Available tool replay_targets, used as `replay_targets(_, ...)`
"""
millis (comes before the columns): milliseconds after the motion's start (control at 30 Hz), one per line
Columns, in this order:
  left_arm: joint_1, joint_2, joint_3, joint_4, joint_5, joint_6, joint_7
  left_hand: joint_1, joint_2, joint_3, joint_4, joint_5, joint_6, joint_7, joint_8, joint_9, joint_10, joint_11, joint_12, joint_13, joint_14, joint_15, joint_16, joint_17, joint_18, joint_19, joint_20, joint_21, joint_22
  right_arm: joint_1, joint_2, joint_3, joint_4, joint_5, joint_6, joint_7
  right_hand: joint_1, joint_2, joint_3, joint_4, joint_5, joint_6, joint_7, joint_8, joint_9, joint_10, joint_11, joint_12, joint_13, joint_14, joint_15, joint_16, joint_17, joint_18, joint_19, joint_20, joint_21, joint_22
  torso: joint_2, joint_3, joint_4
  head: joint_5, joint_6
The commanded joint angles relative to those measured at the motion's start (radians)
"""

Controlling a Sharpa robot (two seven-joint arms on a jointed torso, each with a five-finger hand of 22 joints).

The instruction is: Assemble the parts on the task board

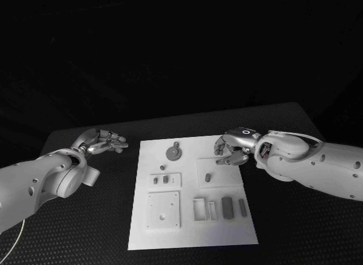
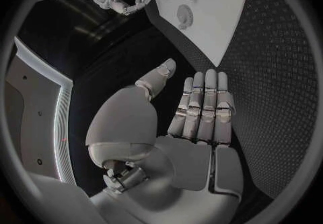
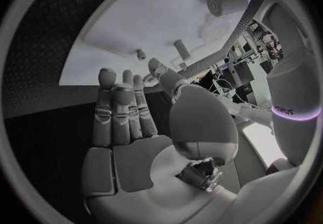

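A white task board [image 1: 190, 221] lies at the centre of the head view on a black, textured counter [image 1: 293, 232], its long axis running from the bottom of the frame toward the top. Small grey parts [image 1: 227, 205] sit on it: a round one [image 1: 174, 152] near the top edge, a short peg [image 1: 208, 178] just right of centre, and longer bars at lower right.

The right robot hand [image 1: 231, 149] hangs over the board's upper right corner, fingers loosely curled and holding nothing. The peg lies just below it in the frame, so this hand looks the nearer one for a first pick.

The left robot hand [image 1: 103, 141] hovers at upper left, off the board's left edge over bare counter, fingers slightly curled and close together, empty.

The room behind is dark.
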Motion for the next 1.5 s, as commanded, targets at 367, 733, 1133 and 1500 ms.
replay_targets(367,0.001,-0.001,0.0,0.003,0.044,0.03,0.034,-0.046,0.008,-0.047,0.002,-0.006,-0.009,0.008,0.007,-0.009,-0.001,0.004,0.002,-0.014,0.007,0.013,-0.03,0.019,0.012,0.006,0.008,0.002,-0.028,-0.012,0.017,-0.006,0.01,-0.122,0.051,-0.051,-0.015,0.0,0.012,0.004,0.001,0.025,-0.007,0.01,0.003,0.043,-0.004,-0.012,-0.013,-0.005,-0.005,0.001,0.004,0.021,0.005,-0.001,-0.006,0.007,0.001,0.0015,-0.0004,0.001,-0.014)
replay_targets(733,0.001,-0.003,0.0,0.011,0.058,0.055,0.032,-0.059,0.015,-0.061,0.004,-0.007,-0.017,0.012,0.005,-0.014,-0.008,0.007,0.001,-0.021,0.008,0.018,-0.044,0.028,0.016,0.006,0.012,0.002,-0.041,-0.026,0.042,-0.007,-0.013,-0.134,0.043,-0.067,-0.006,0.017,0.02,-0.001,0.001,0.02,-0.006,0.007,0.002,0.047,-0.004,-0.023,-0.021,-0.001,-0.005,0.004,0.007,0.021,0.009,-0.004,-0.006,0.012,0.002,-0.0011,0.0009,0.004,-0.022)
replay_targets(1133,0.001,-0.005,0.001,0.011,0.058,0.056,0.03,-0.063,0.017,-0.064,0.005,-0.006,-0.021,0.013,0.004,-0.017,-0.013,0.008,0.002,-0.025,0.007,0.02,-0.051,0.034,0.018,0.004,0.015,0.002,-0.047,-0.032,0.056,-0.007,-0.021,-0.159,0.074,-0.079,0.011,0.029,0.021,-0.006,0.0,0.023,-0.007,0.009,0.003,0.067,-0.009,-0.024,-0.021,-0.001,-0.009,0.006,0.011,0.021,0.009,-0.005,-0.006,0.018,0.001,-0.0002,0.0001,0.009,-0.031)
replay_targets(1500,0.001,-0.006,0.0,0.008,0.06,0.061,0.026,-0.064,0.019,-0.065,0.006,-0.006,-0.022,0.014,0.004,-0.018,-0.014,0.009,0.002,-0.026,0.007,0.022,-0.055,0.036,0.019,0.003,0.016,0.003,-0.05,-0.037,0.058,-0.008,-0.04,-0.191,0.125,-0.106,0.034,0.042,0.016,-0.008,0.0,0.044,-0.017,0.021,0.012,0.094,-0.02,-0.018,-0.009,-0.004,-0.019,0.005,0.015,0.021,0.007,-0.005,-0.009,0.026,0.0,0.001,-0.0007,0.011,-0.039)
